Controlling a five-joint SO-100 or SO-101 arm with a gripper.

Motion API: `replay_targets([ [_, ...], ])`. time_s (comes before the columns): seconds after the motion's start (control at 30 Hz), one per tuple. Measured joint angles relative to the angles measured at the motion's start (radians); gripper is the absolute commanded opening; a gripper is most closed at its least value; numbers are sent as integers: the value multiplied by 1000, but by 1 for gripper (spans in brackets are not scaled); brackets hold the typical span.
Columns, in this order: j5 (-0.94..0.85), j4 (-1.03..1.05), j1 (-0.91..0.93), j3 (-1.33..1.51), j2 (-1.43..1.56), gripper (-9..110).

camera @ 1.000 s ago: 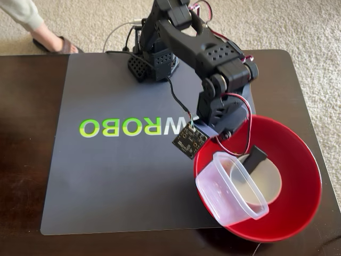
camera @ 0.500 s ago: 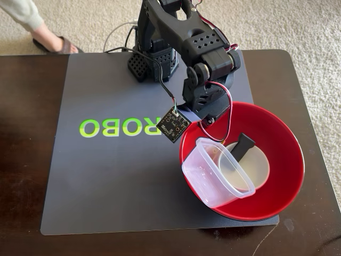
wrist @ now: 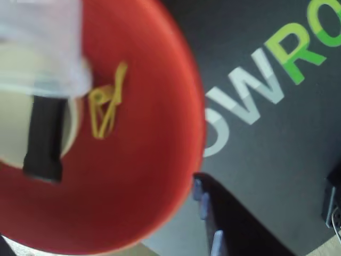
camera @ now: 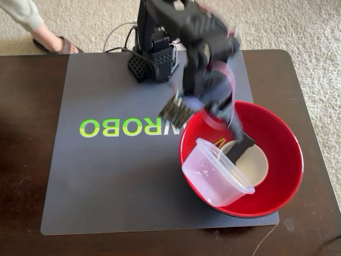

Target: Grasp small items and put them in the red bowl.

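Glossy red bowl [camera: 277,176] holds clear rounded-square tub [camera: 216,173], white round dish [camera: 254,165], dark oblong piece [wrist: 45,136] and wire-thin yellow clip [wrist: 106,106], all below the blurred gripper [camera: 221,109]; jaw state cannot be told. Arm bends forward over the bowl's rim.

red bowl [camera: 282,160] holds: white dish [camera: 254,162] | grey piece [camera: 241,149] | yellow-green clip [wrist: 108,105] | tub [camera: 216,172]

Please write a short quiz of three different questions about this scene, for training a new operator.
1. True or false: the clear rounded-square plastic tub leans on the rim of the large glossy red bowl.
2. Where is the yellow-green clip? A) on the mat B) inside the red bowl C) in the gripper
3. What lies across the small white round dish?

Key: 1 true; 2 B; 3 the dark grey oblong plastic piece.
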Motion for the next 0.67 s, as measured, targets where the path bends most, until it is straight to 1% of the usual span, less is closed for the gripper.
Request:
replay_targets([
  [0.1,-17,25,-40,32,112,52],
  [0.23,-77,31,-25,81,255,49],
  [0.3,-95,31,21,100,285,48],
  [0.47,-110,31,290,169,318,48],
  [0.67,26,-21,675,216,207,46],
])
